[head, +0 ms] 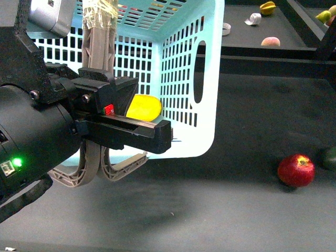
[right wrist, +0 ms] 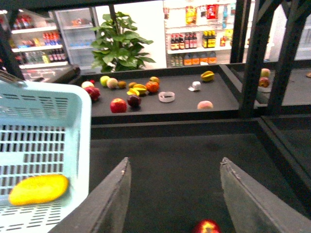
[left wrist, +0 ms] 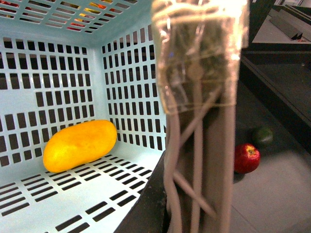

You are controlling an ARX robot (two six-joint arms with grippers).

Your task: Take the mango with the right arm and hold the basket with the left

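Observation:
The pale turquoise basket (head: 184, 63) fills the left of the front view, its open side facing me. The yellow mango (head: 143, 107) lies inside it. My left gripper (head: 131, 128) is shut on the basket's rim. In the left wrist view the mango (left wrist: 80, 145) rests on the slotted basket wall (left wrist: 73, 194), with the gripper's fingers (left wrist: 204, 145) close in front. My right gripper (right wrist: 175, 162) is open and empty over the dark table. From there the basket (right wrist: 43, 126) stands to one side, with the mango (right wrist: 39, 189) inside.
A red apple (head: 296, 170) and a dark green fruit (head: 329, 157) lie on the dark table right of the basket. The apple (right wrist: 206, 227) also shows between my right fingers. A raised back counter (right wrist: 218, 104) holds several fruits. Black frame posts (right wrist: 252, 58) stand on the right.

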